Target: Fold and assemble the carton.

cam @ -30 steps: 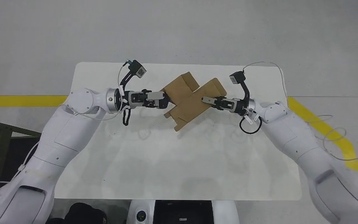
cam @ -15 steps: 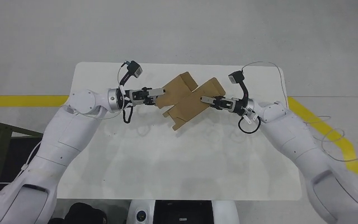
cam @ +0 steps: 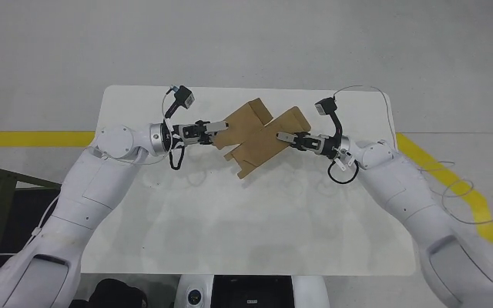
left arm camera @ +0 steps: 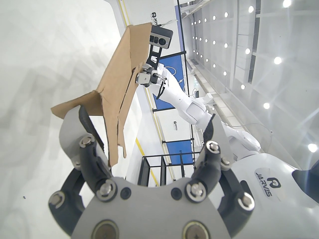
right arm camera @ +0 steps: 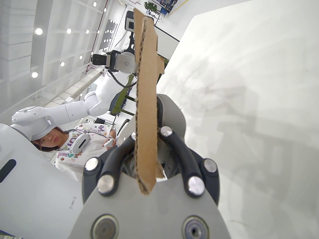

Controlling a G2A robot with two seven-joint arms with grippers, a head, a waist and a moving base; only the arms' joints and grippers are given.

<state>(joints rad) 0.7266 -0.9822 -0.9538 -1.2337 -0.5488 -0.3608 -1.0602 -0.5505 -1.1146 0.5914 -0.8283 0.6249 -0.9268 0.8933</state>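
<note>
At the left, left gripper spread wide and clamping nothing, one finger lying against the carton's loose flap, the other finger well apart from the cardboard. Risks a miss if closed from here: with the flap beside a single finger and not squarely between the two, may shove the flap aside or crease it off its score line. Could also push the whole blank sideways and twist it in the far grip.

In the middle, the carton, not yet a box, just flat panels and loose flaps, hanging between the two arms over the back half of the table, seemingly clear of the surface. Looks floppy: thin corrugated board, several slit flaps, firm support from one end only. May sag, swing or buckle at a fold under any sideways load; may fold the wrong way if pressed off a crease. Would drop flat onto the table and need a fresh pick-up if let go.

At the right, right gripper closed tight on the carton's edge, cardboard pinched between both pads. Grips at that one edge only, so may let the board pivot or slide out under a pull from the left. Too hard a squeeze may crush the fluting there. Judged early in the fold.
</note>
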